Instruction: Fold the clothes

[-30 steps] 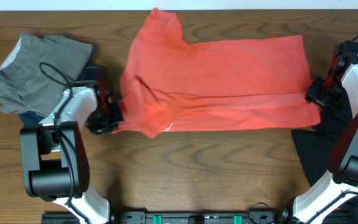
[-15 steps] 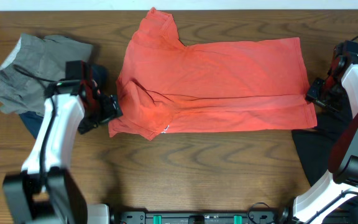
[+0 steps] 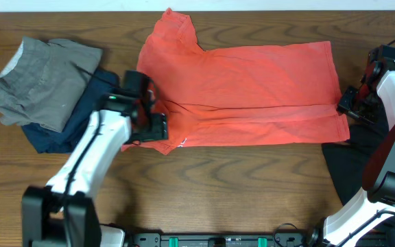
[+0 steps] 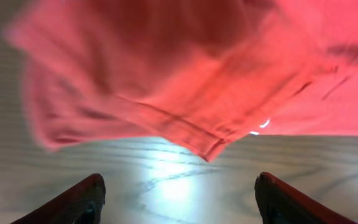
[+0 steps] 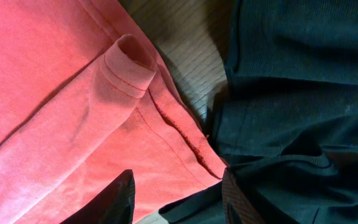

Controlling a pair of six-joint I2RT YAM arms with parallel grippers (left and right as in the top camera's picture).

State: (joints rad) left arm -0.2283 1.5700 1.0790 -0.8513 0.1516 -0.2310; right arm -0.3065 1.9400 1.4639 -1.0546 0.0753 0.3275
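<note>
Overhead view: noted coral-red T-shirt (image 3: 245, 89) spread flat across table (image 3: 218, 185). Found left gripper (image 4: 179, 186) released, empty, just short of shirt's left corner; right gripper (image 5: 179, 186) released over hem beside black garment (image 5: 291, 93). Judged risks: catching black cloth along with hem; pinching one layer only, dragging layers askew.

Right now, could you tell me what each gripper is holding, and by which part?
Nothing: the left gripper and right gripper both stand open over edges of the coral-red cloth T-shirt.

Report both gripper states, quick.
Left gripper: open, empty, fingers wide by the red T-shirt.
Right gripper: open, fingers astride the T-shirt's hem.
</note>
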